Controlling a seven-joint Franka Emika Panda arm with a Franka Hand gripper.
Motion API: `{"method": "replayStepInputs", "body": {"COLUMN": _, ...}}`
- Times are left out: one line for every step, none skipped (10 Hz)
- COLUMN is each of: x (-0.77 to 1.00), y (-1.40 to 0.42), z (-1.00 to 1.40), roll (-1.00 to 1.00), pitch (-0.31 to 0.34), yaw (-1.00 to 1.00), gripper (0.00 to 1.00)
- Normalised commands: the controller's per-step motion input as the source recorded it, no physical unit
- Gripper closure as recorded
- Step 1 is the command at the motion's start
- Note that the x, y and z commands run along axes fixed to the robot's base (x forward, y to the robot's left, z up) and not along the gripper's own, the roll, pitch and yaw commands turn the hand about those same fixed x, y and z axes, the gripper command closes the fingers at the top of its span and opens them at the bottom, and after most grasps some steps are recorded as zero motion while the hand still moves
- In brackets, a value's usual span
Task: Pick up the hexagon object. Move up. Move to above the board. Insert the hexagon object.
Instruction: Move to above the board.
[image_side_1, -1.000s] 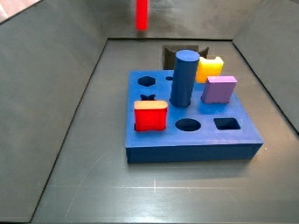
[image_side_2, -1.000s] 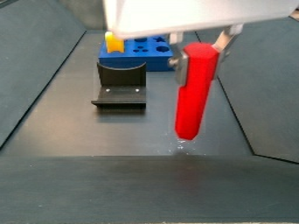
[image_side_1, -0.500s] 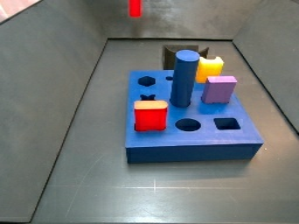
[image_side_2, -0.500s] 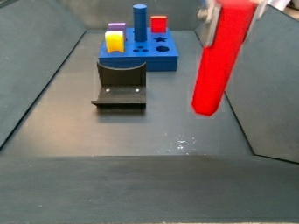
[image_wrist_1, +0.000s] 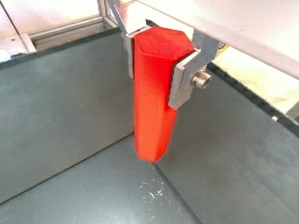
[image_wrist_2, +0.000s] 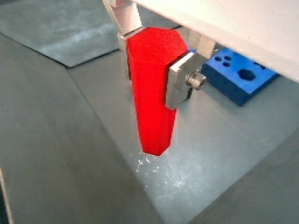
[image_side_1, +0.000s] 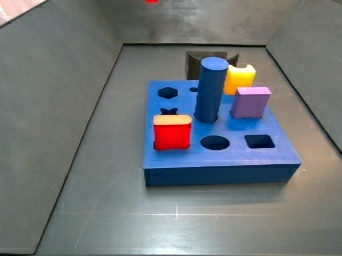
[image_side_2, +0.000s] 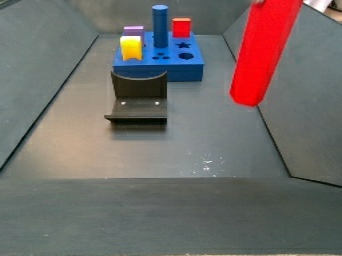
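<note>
The hexagon object (image_wrist_1: 155, 96) is a tall bright red faceted rod, hanging upright in my gripper (image_wrist_1: 156, 54), which is shut on its upper end. Both wrist views show the silver fingers (image_wrist_2: 184, 80) clamped on opposite sides of the rod (image_wrist_2: 152, 87), its lower end well above the dark floor. In a side view the rod (image_side_2: 263, 50) hangs high at the right, far from the board (image_side_2: 167, 62), with its top cut off by the frame. In a side view only its tip (image_side_1: 150, 2) shows at the top edge, behind the blue board (image_side_1: 221, 165). The board's corner shows in a wrist view (image_wrist_2: 239, 74).
On the board stand a dark blue cylinder (image_side_1: 211, 88), a short red block (image_side_1: 171, 132), a yellow piece (image_side_1: 241, 78) and a purple block (image_side_1: 251, 101). The fixture (image_side_2: 138, 95) stands on the floor beside the board. Sloped grey walls enclose the floor.
The gripper has risen with the hexagon object. In one side view the rod has climbed almost out of the top edge; in the other it now hangs higher above the floor.
</note>
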Motion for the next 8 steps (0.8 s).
{"method": "replayStepInputs", "body": {"x": 0.0, "y": 0.02, "z": 0.22, "roll": -0.01, "pitch": 0.102, "yaw": -0.03, "gripper": 1.0}}
{"method": "replayStepInputs", "body": {"x": 0.13, "y": -1.0, "z": 0.08, "roll": 0.02, "pitch": 0.211, "yaw": -0.91, "gripper": 1.0}}
{"method": "replayStepInputs", "body": {"x": 0.13, "y": -1.0, "z": 0.08, "roll": 0.03, "pitch": 0.181, "yaw": -0.82, "gripper": 1.0}}
{"method": "replayStepInputs", "body": {"x": 0.13, "y": -1.0, "z": 0.08, "roll": 0.03, "pitch": 0.12, "yaw": -0.57, "gripper": 1.0}}
{"method": "replayStepInputs", "body": {"x": 0.12, "y": -1.0, "z": 0.08, "roll": -0.02, "pitch": 0.057, "yaw": -0.36, "gripper": 1.0}}
{"method": "replayStepInputs", "body": {"x": 0.12, "y": -1.0, "z": 0.08, "roll": -0.03, "pitch": 0.033, "yaw": -0.22, "gripper": 1.0}}
{"method": "replayStepInputs", "body": {"x": 0.12, "y": -1.0, "z": 0.09, "roll": -0.03, "pitch": 0.029, "yaw": -0.07, "gripper": 1.0}}
{"method": "replayStepInputs", "body": {"x": 0.12, "y": -1.0, "z": 0.09, "roll": -0.02, "pitch": 0.027, "yaw": -0.02, "gripper": 1.0}}
